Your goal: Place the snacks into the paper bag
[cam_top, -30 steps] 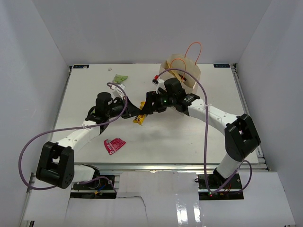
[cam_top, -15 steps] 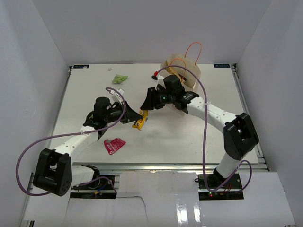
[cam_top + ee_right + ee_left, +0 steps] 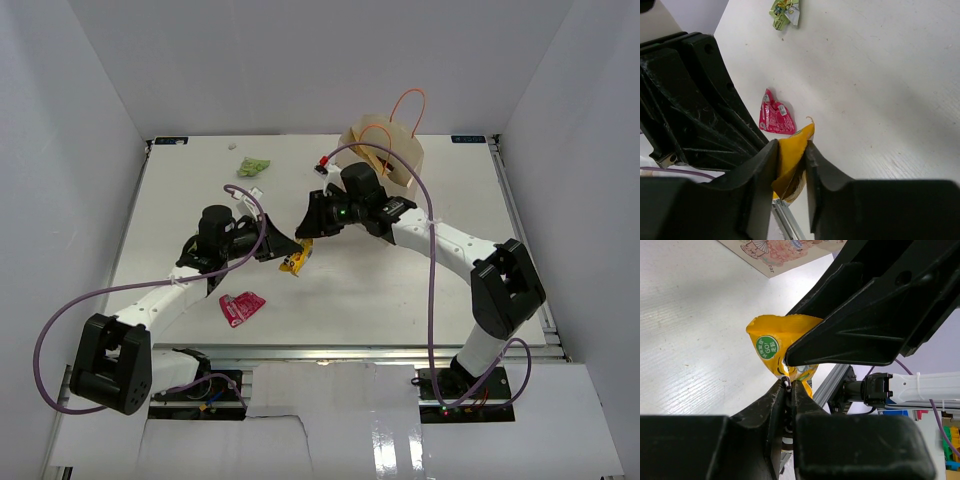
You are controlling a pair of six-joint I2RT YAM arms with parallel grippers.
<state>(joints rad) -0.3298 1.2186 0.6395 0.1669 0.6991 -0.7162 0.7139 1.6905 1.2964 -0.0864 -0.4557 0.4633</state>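
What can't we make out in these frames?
- Paper bag interior: top view, its own walls hide it.
- Yellow packet print: wrist views, the left gripper and right gripper cover most of it; top view, too small.
- Red-and-white bit beside the bag: top view, too small to identify.
- Bag's printed picture: left wrist view, cut off by the top edge.

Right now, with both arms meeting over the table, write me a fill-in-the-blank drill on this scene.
1. The left gripper and the right gripper both have their jaws on one snack packet, whose colour is ____.
2. The loose packet lying on the table near the left arm is ____.
3. The paper bag has thin loop handles coloured ____.

Missing words: yellow; pink; orange.
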